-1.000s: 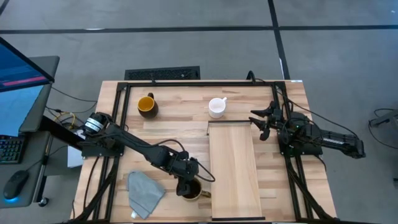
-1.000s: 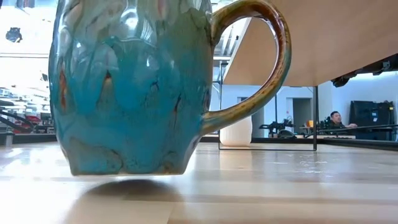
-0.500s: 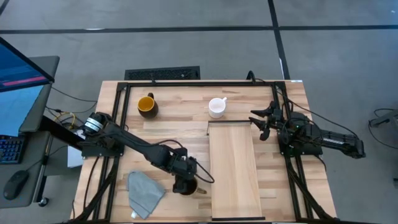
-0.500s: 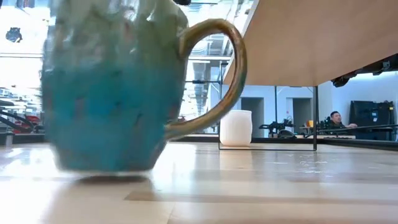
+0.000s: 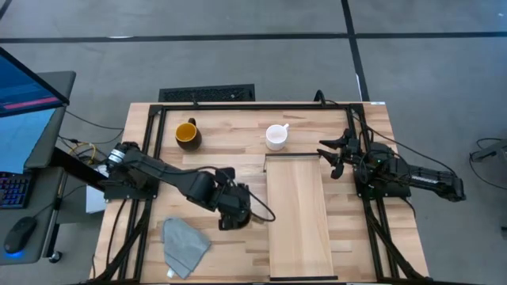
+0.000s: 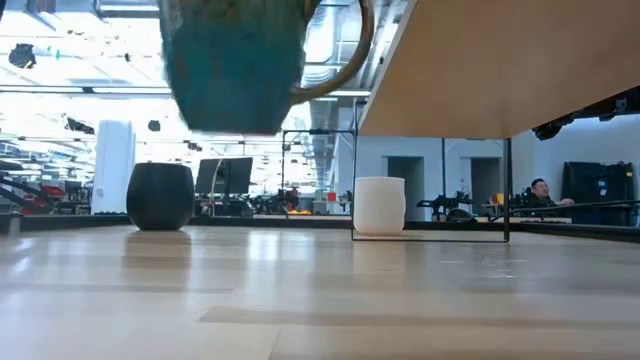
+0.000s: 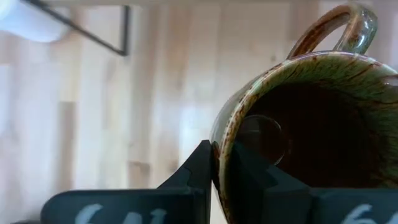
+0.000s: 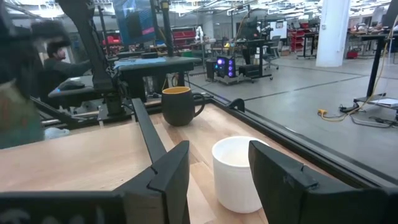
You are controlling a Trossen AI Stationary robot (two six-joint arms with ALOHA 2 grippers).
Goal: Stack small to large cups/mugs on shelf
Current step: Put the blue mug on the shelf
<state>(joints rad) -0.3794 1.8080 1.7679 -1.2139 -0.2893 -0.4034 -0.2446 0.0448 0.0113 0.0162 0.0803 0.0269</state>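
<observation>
Teal-glazed mug (image 6: 240, 65), brown-speckled rim, dark brown inside. Second mug (image 5: 187, 133) yellow inside, dark outside. Third mug (image 5: 276, 136) plain white. Cloth (image 5: 184, 243) grey-blue. Shelf (image 5: 299, 215) pale wood; tabletop (image 5: 230, 154) striped.

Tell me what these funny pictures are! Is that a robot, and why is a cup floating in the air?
Yes, it is a robot with two dark arms at a wooden table. One picture looks straight down from above, one looks level across the tabletop, and two come from small cameras on the arms' wrists. The cup is not floating: the left gripper pinches the rim of a blue-green mug with a brown inside and holds it up off the table. The right gripper waits open at the far end of the pale wooden shelf. Also on the table are a white mug, a dark mug that is yellow inside, and a grey-blue cloth.
</observation>
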